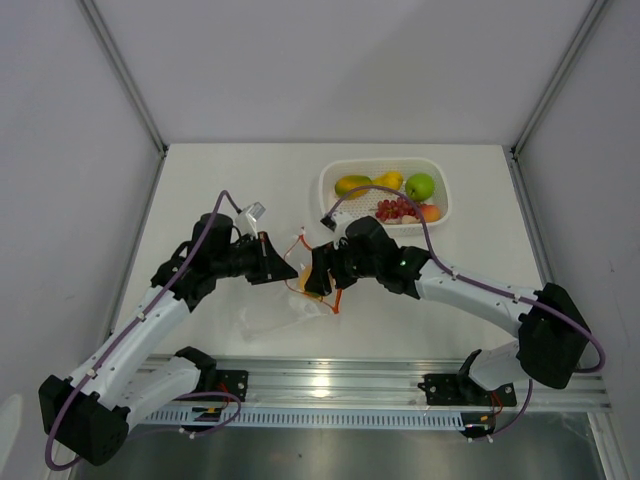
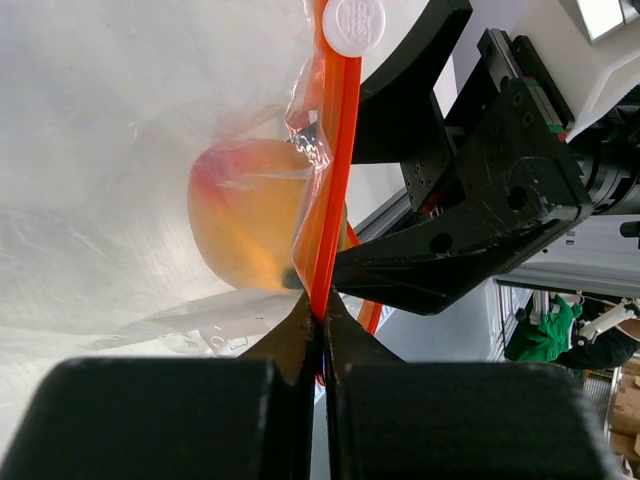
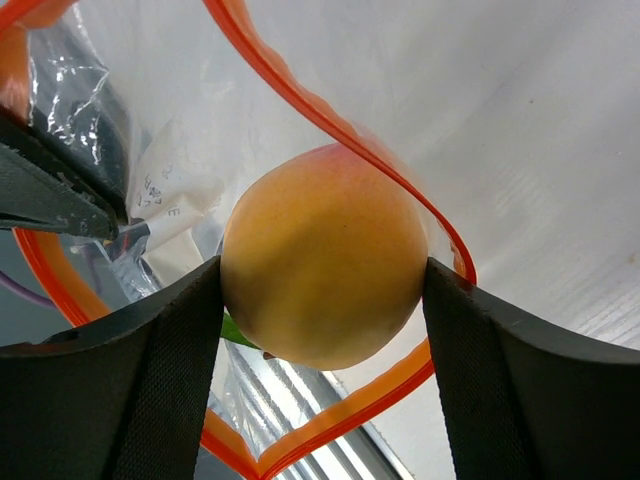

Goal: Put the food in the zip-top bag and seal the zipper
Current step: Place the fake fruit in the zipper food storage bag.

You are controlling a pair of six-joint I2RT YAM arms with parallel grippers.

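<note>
The white tabletop [image 1: 230,190] carried a perforated basket [image 1: 330,182] at its far edge, just right of centre, holding the mango [image 1: 352,184], green apple [image 1: 420,186], grape bunch [image 1: 396,209] and a yellow piece [image 1: 390,180]. The clear zip-top bag [image 1: 275,318] hung between the two arms near the middle of the tabletop, its body slack and crumpled.

The right tool [image 3: 322,272] gripped the orange peach [image 3: 320,240] between both pads, at the bag's mouth. From the left wrist the fruit showed through the film, so it was probably partly inside. The left tool [image 2: 322,335] was pinched narrow on the red-orange zipper [image 2: 335,180], holding only that thin strip.

The main risk seemed to be the rim. The strip curved tight against the peach's upper right side, and a further push could drag it out of the left tool's slim pinch and collapse the mouth. Opening the right pads too shallow could let the peach roll back out onto the tabletop. The wide pads might also snag the film on withdrawal.
</note>
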